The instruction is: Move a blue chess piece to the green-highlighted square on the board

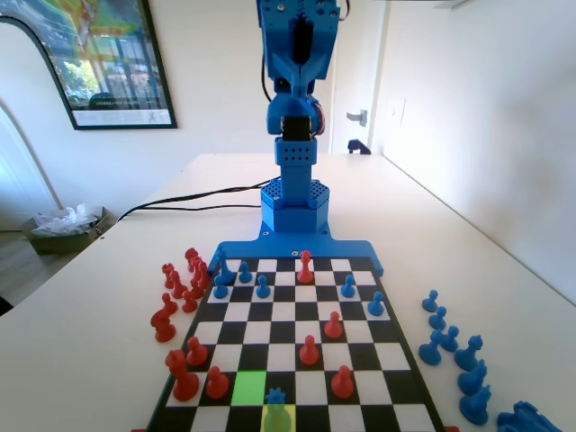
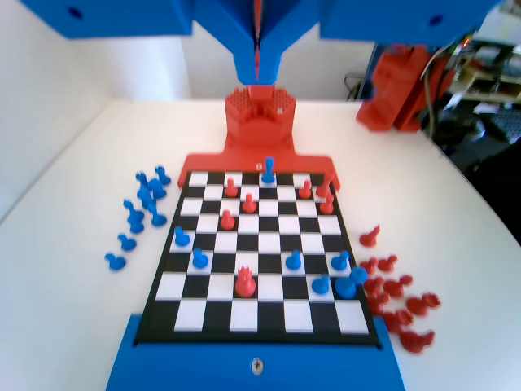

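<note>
A white tabletop (image 1: 108, 306) in a bright room with white walls carries the board (image 1: 297, 310), whose blue edge joins the base of the blue arm at the far end of the fixed view.

The arm stands raised and folded above its base. In the wrist view the end effector (image 2: 258, 45) hangs at the top edge with its jaws pressed together, clenched and carrying nothing, looking down along the board.

The blue chess piece (image 1: 276, 396), with its toothed crown, stands upright on the yellow-lit square (image 1: 278, 419) in the nearest row of the fixed view. The green-highlighted square (image 1: 249, 388) lies diagonally adjacent to it, one row farther and one column left, and is vacant. In the wrist view the same piece (image 2: 268, 169) appears toward the near end of the board.

Judgement: the transfer has not begun. Red pieces stand close on both sides of the target, including the red piece (image 1: 216, 383) on the square just left of it, so the approach likely requires a vertical descent.
</note>
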`<control>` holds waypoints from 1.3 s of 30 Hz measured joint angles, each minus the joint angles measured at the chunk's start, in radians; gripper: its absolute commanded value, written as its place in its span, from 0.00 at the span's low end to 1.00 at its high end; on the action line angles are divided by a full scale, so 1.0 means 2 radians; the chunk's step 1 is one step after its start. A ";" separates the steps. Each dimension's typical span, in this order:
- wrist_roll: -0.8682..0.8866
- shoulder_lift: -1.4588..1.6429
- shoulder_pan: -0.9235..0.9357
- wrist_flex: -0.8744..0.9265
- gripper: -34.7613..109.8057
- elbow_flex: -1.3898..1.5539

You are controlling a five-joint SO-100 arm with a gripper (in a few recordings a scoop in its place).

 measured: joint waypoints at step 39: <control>-0.058 -0.546 0.077 -0.029 0.25 -0.307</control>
